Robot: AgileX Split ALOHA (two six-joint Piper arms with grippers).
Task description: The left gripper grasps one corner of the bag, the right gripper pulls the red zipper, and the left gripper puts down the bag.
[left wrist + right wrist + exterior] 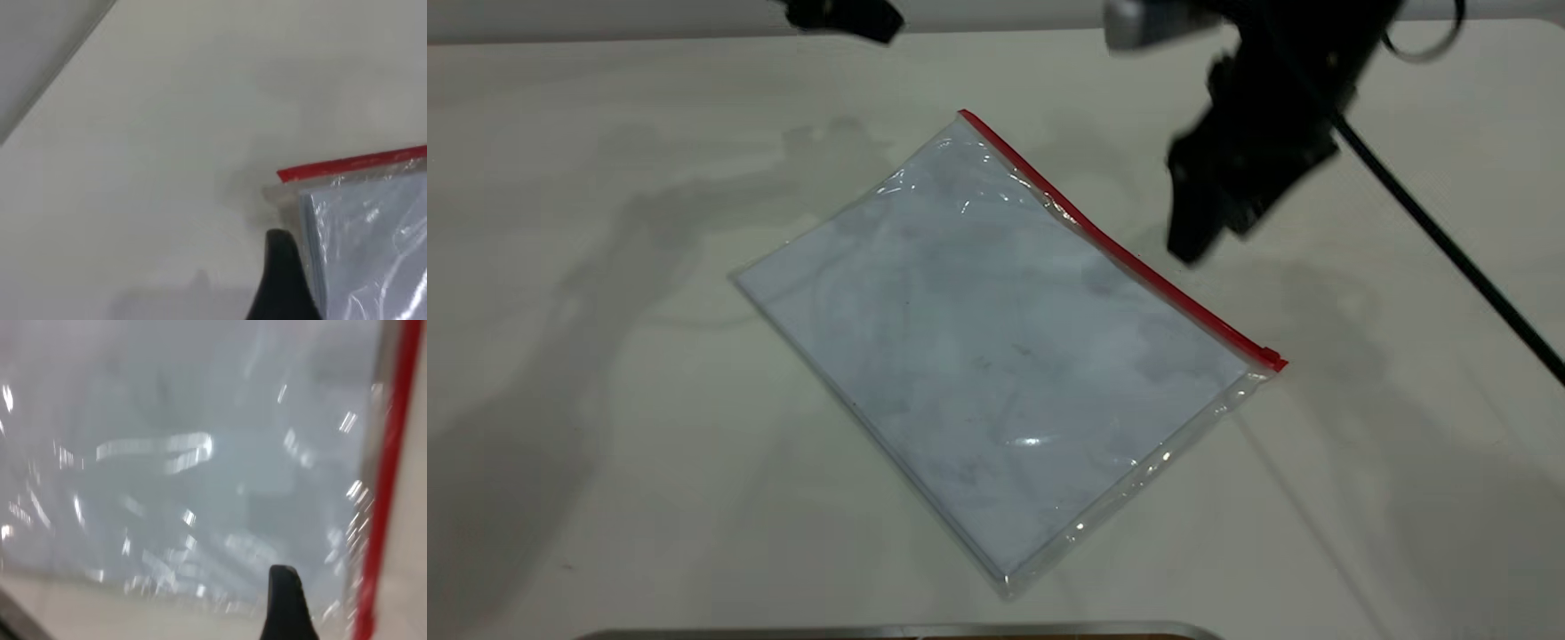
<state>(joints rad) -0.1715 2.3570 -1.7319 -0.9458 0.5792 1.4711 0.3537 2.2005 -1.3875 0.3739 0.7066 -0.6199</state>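
Note:
The bag [996, 356] lies flat on the white table, a clear pouch with pale sheets inside. The red zipper [1120, 249] runs along its far-right edge, with the slider tab [1267, 356] at the near end. My left gripper [845, 16] hangs at the top edge of the exterior view, behind the far red corner of the bag [963, 114]. In the left wrist view one finger [283, 280] is close to that corner [283, 175], apart from it. My right gripper [1214, 236] hovers open just right of the zipper's middle. Its finger [283, 607] shows over the bag beside the red strip [383, 507].
The right arm's black cable [1449, 258] slants across the table at the right. A metal rim [898, 631] lies along the near edge. The table's far edge [649, 40] runs across the top.

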